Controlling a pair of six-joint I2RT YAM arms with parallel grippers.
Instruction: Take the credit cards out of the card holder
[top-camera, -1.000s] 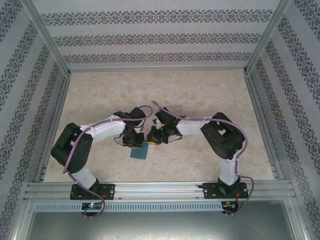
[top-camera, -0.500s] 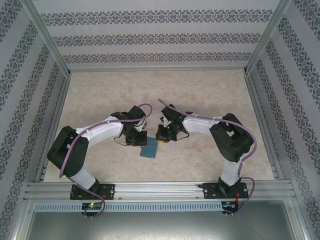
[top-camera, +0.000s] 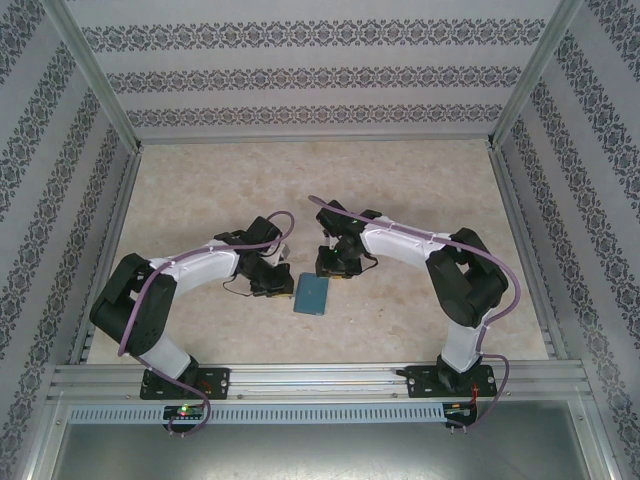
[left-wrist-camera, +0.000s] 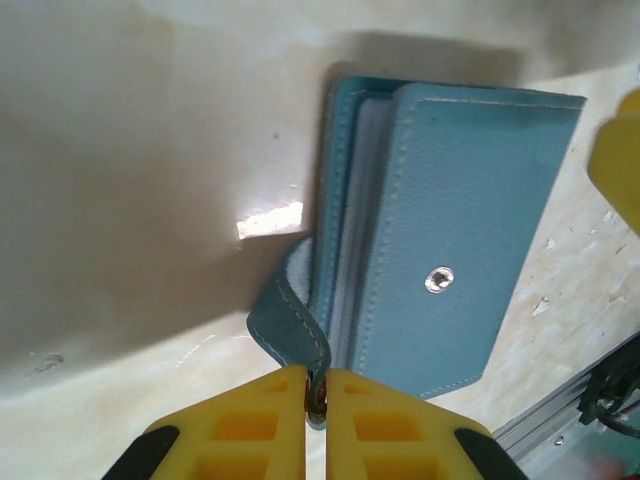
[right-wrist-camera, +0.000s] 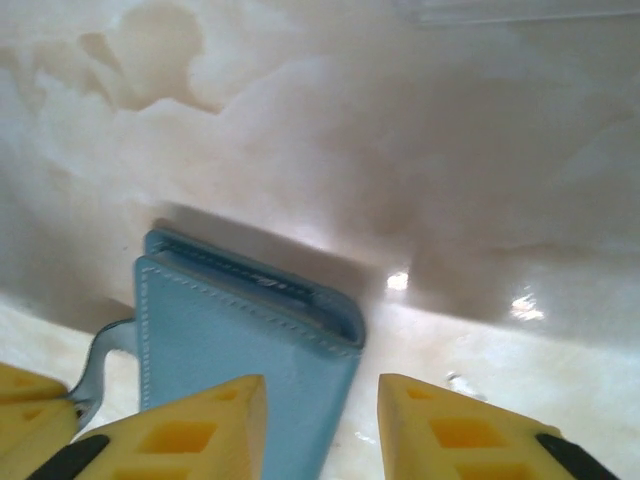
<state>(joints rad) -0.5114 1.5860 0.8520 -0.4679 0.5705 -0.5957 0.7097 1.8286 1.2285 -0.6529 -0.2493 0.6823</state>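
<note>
The card holder (top-camera: 313, 293) is a teal-blue wallet lying closed and flat on the table between the two arms. In the left wrist view its cover (left-wrist-camera: 470, 220) shows a metal snap (left-wrist-camera: 438, 280), and its strap (left-wrist-camera: 290, 320) curls off the side. My left gripper (left-wrist-camera: 316, 385) is shut on the end of that strap (right-wrist-camera: 100, 360). My right gripper (right-wrist-camera: 322, 400) stands open just over the holder's corner (right-wrist-camera: 230, 340), with one finger above the cover and the other above bare table. The credit cards are hidden inside the closed holder.
The marbled tabletop (top-camera: 420, 190) is walled by patterned panels and metal posts. A clear plastic edge (right-wrist-camera: 500, 10) lies beyond the holder in the right wrist view. The metal rail (top-camera: 320, 378) runs along the near edge behind both arm bases.
My right gripper has opened and now hangs over the holder. The holder has shifted right and settled flat on the table. My left gripper stays shut on the strap.
</note>
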